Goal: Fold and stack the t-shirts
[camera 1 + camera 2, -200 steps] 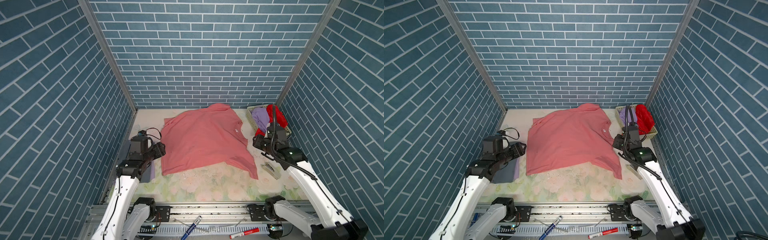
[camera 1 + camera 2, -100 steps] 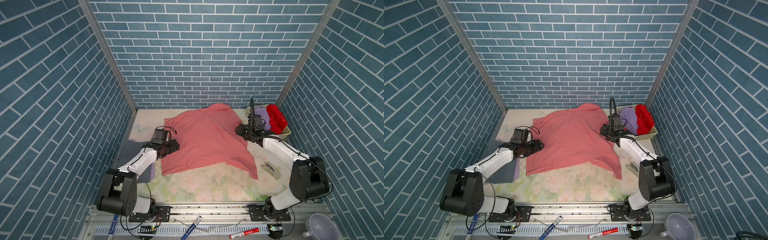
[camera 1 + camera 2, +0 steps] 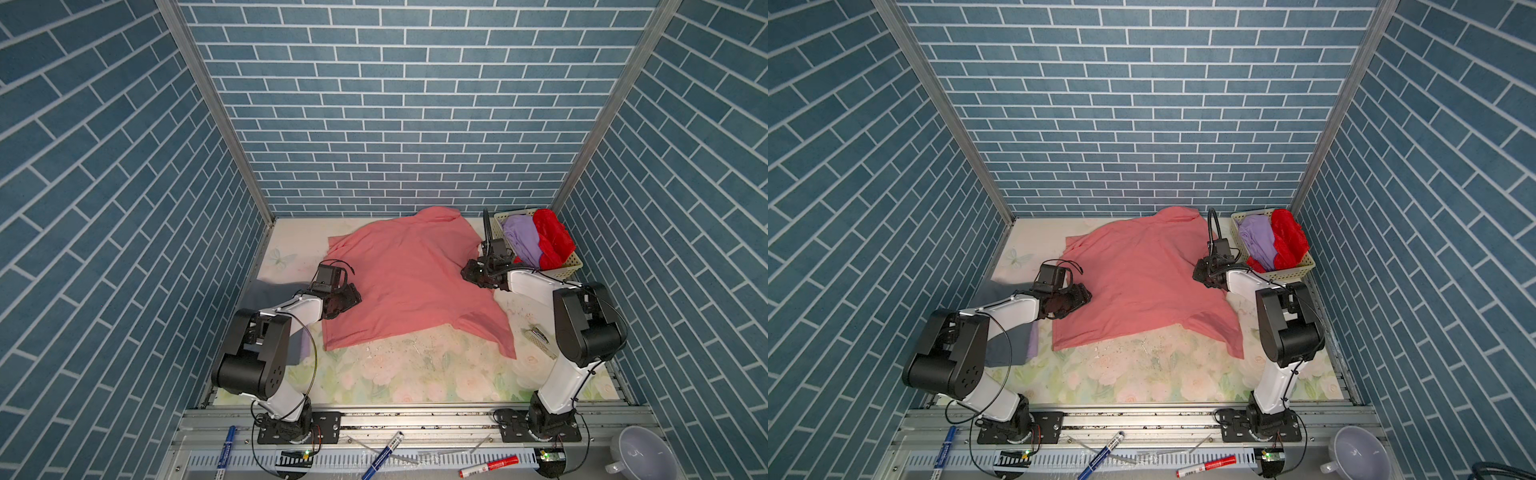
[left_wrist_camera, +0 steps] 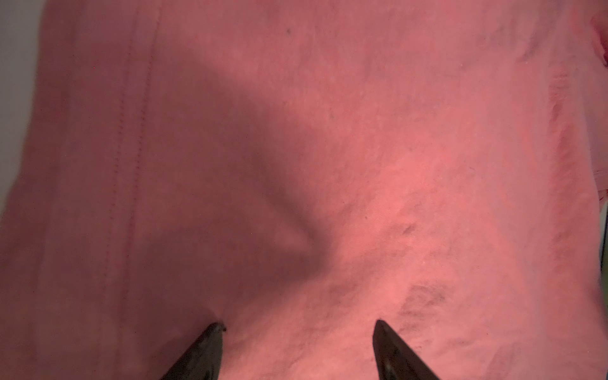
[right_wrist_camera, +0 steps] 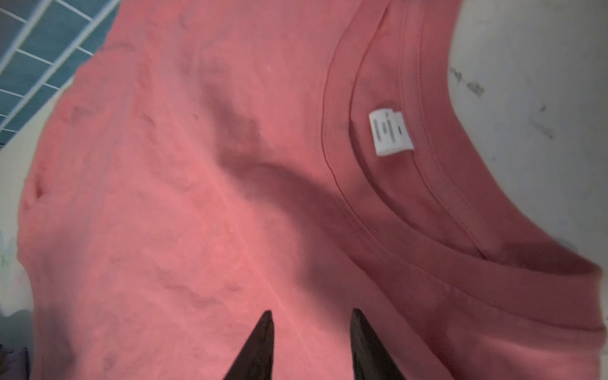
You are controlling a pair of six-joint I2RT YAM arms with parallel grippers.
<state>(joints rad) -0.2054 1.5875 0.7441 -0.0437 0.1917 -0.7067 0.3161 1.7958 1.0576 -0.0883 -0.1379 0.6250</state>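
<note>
Left gripper (image 4: pixel 297 325): we see its two dark fingertips standing well apart with nothing between them; it hangs low over the salmon pink t-shirt (image 4: pixel 345 148), near a double line of stitching.
Left gripper from above: in a top view the left gripper (image 3: pixel 347 297) sits over the left edge of the salmon pink t-shirt (image 3: pixel 411 282).
Right gripper (image 5: pixel 311 314): we see its fingertips parted by a narrower gap; we make out no cloth pinched between them; it is poised over the same shirt just beside the collar, where the white neck label (image 5: pixel 391 131) shows.
Right gripper from above: in a top view the right gripper (image 3: pixel 471 274) is at the shirt's right edge, just beside the basket (image 3: pixel 570 270).
Salmon pink t-shirt: it lies spread open across the middle of the table (image 3: pixel 415 374); one sleeve trails towards the front right; its far end reaches the back wall.
Basket: cream lattice, in the far right corner; we see the lavender t-shirt (image 3: pixel 519 237) and the bright red t-shirt (image 3: pixel 550 239) heaped in it, touching.
Slate grey t-shirt (image 3: pixel 998 351): on the table by the left wall, partly hidden under the left arm.
Front rail: two blue markers (image 3: pixel 381 455), a red marker (image 3: pixel 488 471) and a white cup (image 3: pixel 642 455) lie well apart from the shirts.
</note>
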